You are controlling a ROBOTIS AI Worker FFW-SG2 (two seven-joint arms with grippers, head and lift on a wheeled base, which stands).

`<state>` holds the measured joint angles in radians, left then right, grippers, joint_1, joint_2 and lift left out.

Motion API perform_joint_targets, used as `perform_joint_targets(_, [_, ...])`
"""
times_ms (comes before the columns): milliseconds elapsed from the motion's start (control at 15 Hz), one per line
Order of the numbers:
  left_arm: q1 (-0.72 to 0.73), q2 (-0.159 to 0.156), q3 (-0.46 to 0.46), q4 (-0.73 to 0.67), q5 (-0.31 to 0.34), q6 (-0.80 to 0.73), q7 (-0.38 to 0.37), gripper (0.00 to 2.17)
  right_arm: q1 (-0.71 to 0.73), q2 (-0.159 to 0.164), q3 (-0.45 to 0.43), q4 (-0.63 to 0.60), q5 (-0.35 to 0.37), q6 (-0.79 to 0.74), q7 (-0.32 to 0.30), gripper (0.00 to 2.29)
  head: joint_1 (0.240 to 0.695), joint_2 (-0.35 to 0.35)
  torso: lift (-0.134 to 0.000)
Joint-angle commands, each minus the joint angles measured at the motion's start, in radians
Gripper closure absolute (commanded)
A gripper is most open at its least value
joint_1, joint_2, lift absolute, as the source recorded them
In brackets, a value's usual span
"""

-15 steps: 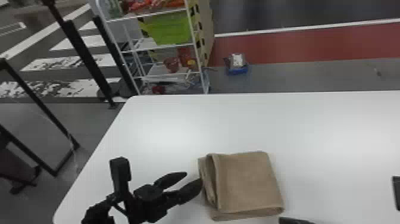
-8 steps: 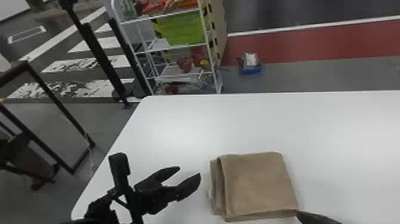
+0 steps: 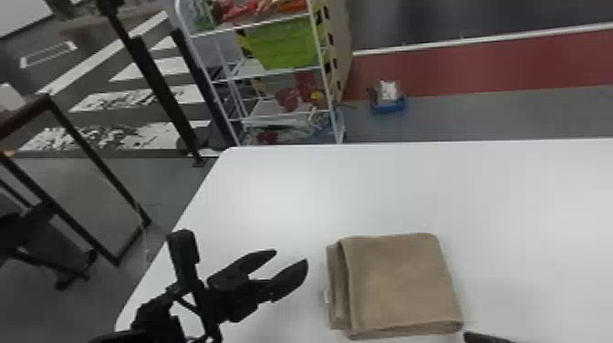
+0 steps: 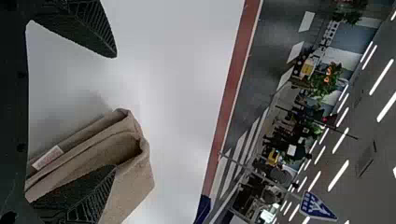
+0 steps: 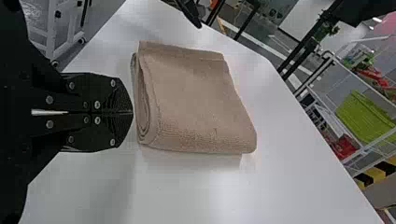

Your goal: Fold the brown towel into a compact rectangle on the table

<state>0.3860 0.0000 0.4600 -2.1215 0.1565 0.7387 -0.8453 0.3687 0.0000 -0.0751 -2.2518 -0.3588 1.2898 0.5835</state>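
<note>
1. The brown towel (image 3: 401, 283) lies flat on the white table (image 3: 283, 200). It is already folded in several layers, and its shape is nearly a square.
2. Because of this shape, I cannot tell with certainty which way its long axis goes. In the head view, its left and right sides run away from the robot, with a slight slant. The far edge and the near edge go across the table.
3. On the left side of the towel, the layers make a step, one a little outside the other. A white label (image 4: 47, 157) is at this layered part. The near edge is thick and rounded.
4. The left gripper (image 3: 291, 256) is at the left of the towel, apart from it in the head view. Its jaws are released, with an empty gap between them.
5. The right gripper (image 3: 481, 338) is just beside the near right corner of the towel. Its jaws are pressed together, with nothing between. Whether it touches the cloth, I cannot tell.
6. Behind the table stands a white rack (image 3: 219, 30). It carries a green basket (image 3: 283, 43), whose content I cannot tell.
7. Above the basket there are red and orange items (image 3: 237, 10); below are red items (image 3: 287, 98).
8. On the floor, a blue container (image 3: 387, 108) holds something whitish (image 3: 388, 90).
</note>
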Motion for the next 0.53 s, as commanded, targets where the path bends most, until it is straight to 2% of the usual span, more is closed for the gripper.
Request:
perform_joint_targets(0, [-0.001, -0.003, 0.000, 0.000, 0.002, 0.000, -0.001, 0.03, -0.045, 0.001, -0.003, 0.043, 0.011, -0.011, -0.013, 1.60, 0.695, 0.344, -0.124])
perform_joint_targets(333, [-0.003, -0.003, 0.014, -0.003, 0.014, 0.003, -0.006, 0.03, -0.171, 0.001, 0.014, 0.127, 0.038, 0.001, -0.060, 1.60, 0.695, 0.308, -0.124])
perform_joint_targets(467, [-0.003, -0.003, 0.017, -0.002, 0.018, 0.003, -0.008, 0.03, -0.185, 0.001, 0.023, 0.129, 0.034, 0.050, -0.059, 1.60, 0.695, 0.303, -0.124])
